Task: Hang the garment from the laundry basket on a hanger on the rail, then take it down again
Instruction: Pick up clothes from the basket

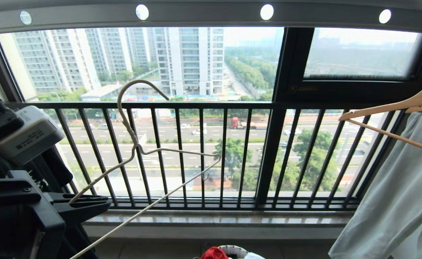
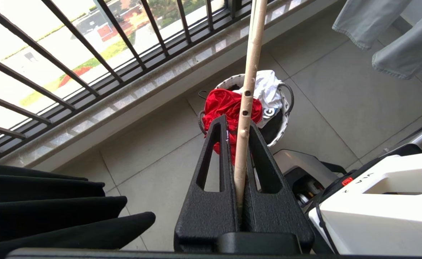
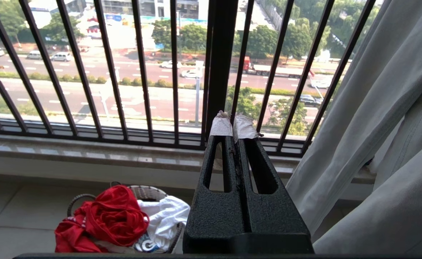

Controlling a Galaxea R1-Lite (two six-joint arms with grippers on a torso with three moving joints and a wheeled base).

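Observation:
My left gripper [image 1: 103,204] at the lower left is shut on one arm of the cream-white wire hanger [image 1: 126,124]. The hanger tilts, its hook up in front of the window and below the grey holed rail [image 1: 203,17]. In the left wrist view the hanger's arm [image 2: 246,97] runs out from between that gripper's [image 2: 237,124] closed fingers. Below, on the floor, the red garment [image 2: 221,104] lies bunched in the small white laundry basket [image 2: 285,94], partly over its rim. My right gripper [image 3: 233,124] is shut and empty, held up in front of the railing, above the basket [image 3: 150,191] with the garment [image 3: 114,216].
A white piece of clothing [image 3: 164,212] lies in the basket beside the red one. A pale grey-green garment [image 1: 401,201] hangs on wooden hangers [image 1: 394,106] at the right. A black garment [image 2: 53,205] hangs at the left. The dark barred window railing [image 1: 211,105] and stone sill [image 1: 214,217] run ahead.

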